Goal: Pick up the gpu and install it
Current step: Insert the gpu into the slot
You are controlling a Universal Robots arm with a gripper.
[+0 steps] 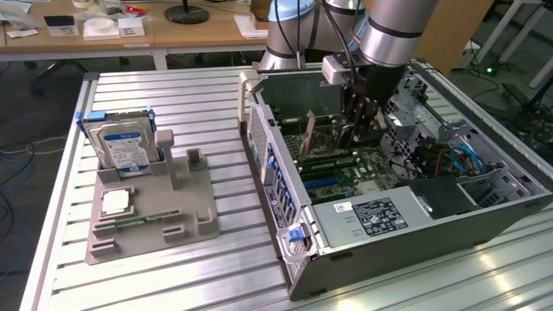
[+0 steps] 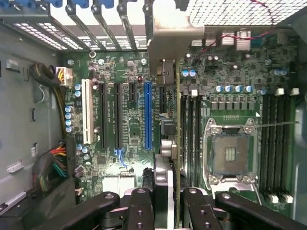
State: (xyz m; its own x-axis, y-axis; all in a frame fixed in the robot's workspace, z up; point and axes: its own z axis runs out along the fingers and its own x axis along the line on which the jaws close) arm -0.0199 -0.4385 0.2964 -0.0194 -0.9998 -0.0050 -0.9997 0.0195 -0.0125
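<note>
Wrist view: the pincer (image 2: 165, 211) is clamped narrow on the gpu (image 2: 173, 43). The card stands edge-on over the motherboard (image 2: 129, 124), just beside the blue slot (image 2: 147, 115), inside the computer case (image 1: 397, 256).

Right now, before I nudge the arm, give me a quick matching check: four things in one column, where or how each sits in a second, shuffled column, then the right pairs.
Things:
1. gpu
2. hard drive
3. square chip
4. blue slot

Places or states:
A. standing upright in the gray holder
B. empty, on the motherboard
C. lying flat on the gray holder
D. clamped in the gripper, inside the case

Pairs: 1-D, 2-A, 3-C, 4-B
</note>
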